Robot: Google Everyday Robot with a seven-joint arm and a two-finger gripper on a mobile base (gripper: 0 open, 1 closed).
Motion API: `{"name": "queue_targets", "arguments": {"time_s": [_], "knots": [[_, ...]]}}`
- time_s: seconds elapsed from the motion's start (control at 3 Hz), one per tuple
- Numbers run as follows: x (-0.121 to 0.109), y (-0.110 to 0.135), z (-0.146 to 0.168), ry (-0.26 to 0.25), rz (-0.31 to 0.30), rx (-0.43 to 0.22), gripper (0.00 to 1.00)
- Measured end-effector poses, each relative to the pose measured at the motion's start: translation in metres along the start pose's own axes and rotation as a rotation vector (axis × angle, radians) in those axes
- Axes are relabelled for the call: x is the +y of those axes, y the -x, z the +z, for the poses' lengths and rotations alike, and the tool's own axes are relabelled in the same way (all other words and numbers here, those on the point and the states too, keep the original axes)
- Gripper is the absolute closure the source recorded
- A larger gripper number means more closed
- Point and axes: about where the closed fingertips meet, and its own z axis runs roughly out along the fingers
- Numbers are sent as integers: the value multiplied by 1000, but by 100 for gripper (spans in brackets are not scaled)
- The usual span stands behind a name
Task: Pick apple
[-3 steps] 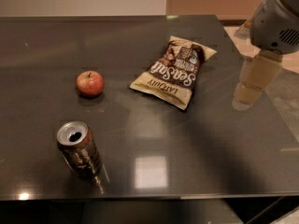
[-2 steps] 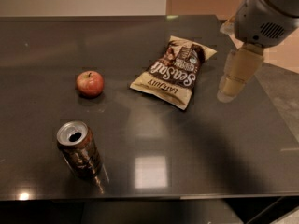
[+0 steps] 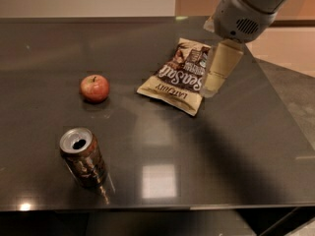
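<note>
The apple [image 3: 94, 88] is small, round and red with a yellowish blush and a short dark stem. It sits on the dark table [image 3: 236, 146], left of centre. My gripper [image 3: 212, 85] hangs from the grey arm at the upper right, over the right edge of the chip bag [image 3: 177, 75]. It is far to the right of the apple and holds nothing that I can see.
A brown and cream chip bag lies flat in the middle of the table. An opened brown soda can [image 3: 83, 157] stands at the front left, in front of the apple. The table's front edge runs along the bottom, its right edge slants at the right.
My arm and gripper have moved left, from beyond the bag's right side to over the bag's right edge. The apple, can and bag have not moved.
</note>
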Motion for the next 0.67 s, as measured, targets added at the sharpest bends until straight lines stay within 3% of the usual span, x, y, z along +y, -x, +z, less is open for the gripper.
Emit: {"name": "queue_targets", "arguments": {"time_s": [0.67], "knots": [[-10, 34, 27, 28, -53, -25, 0]]}}
